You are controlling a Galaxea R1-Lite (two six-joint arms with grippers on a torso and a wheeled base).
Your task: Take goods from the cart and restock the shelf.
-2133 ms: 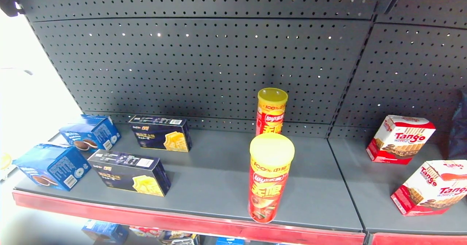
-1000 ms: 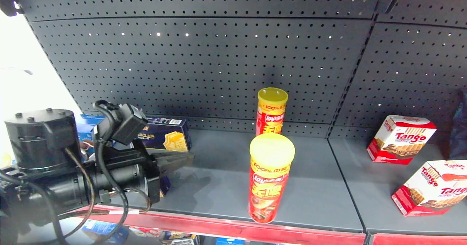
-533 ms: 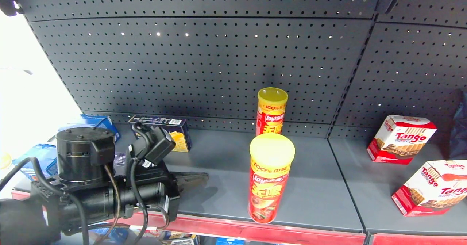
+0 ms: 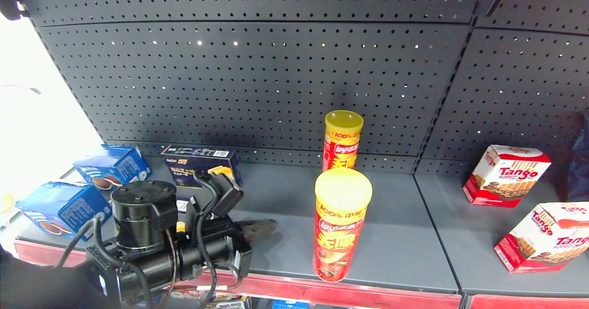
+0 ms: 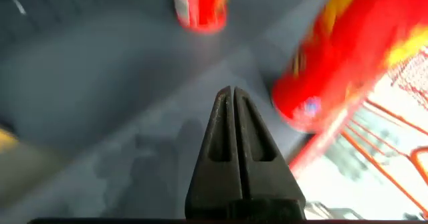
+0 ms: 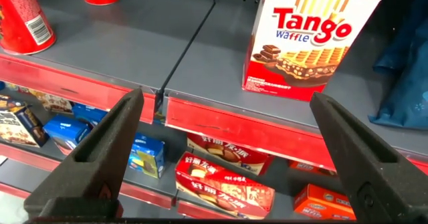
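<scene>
i am holding my left pincer (image 4: 269,227) pressed together just above the grey shelf (image 4: 285,198), near the front chip can (image 4: 340,226); my right pincer (image 6: 227,97) is gaping before the red lip (image 6: 241,127), facing the wafer box (image 6: 307,40).

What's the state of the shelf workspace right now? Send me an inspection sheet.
Surface: grey shelf, red front edge.
Job's things: front can and rear can upright; blue cookie boxes at the left end; dark box at the back; wafer boxes in the right bay.
Clutter: nothing seen.
Grippers: left gripper shut, empty, over the shelf left of the front can; right gripper open, empty, facing the shelf's front edge.
Cables: black cables looped on the left wrist, apart from the goods.
Surroundings: perforated back panel; boxed goods on the level below.
</scene>
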